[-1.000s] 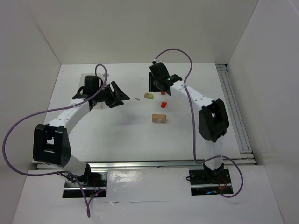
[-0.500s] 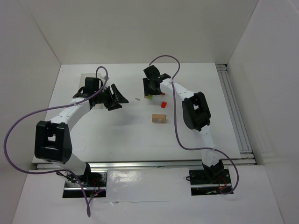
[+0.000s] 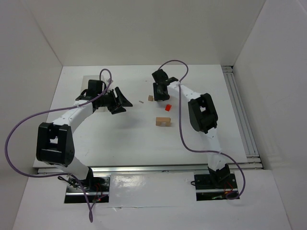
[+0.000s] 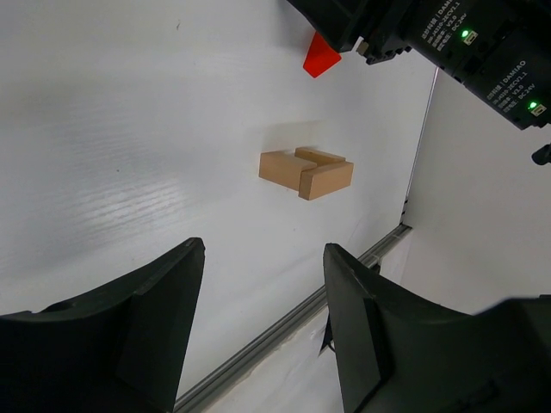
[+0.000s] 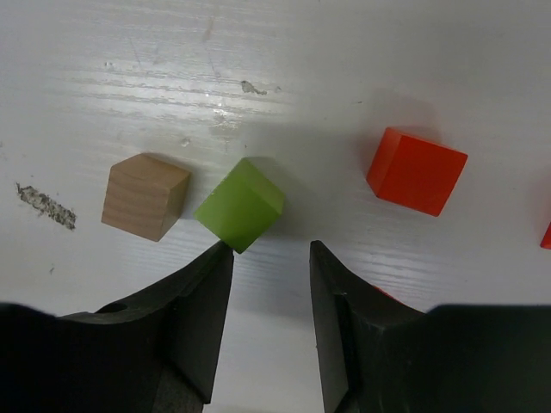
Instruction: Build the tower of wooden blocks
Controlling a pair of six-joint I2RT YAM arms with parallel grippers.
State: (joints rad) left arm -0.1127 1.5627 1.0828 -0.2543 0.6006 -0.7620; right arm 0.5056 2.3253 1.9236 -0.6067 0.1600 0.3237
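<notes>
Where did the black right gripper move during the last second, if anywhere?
Yes. The right gripper moved down toward the green cube, which stayed put.

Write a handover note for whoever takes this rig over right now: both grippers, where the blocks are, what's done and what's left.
Left gripper: open, empty, hovering over the table, away from the blocks.
Right gripper: open, empty, low over the table just short of the green cube; nothing is between its fingers.
Blocks: tan cube close beside the green one, red cube on its other side. A low group of tan blocks lies together nearer the arm bases.
Done: only that tan group looks placed.
Left: the green, tan and red cubes lie loose on the table, none stacked.
</notes>
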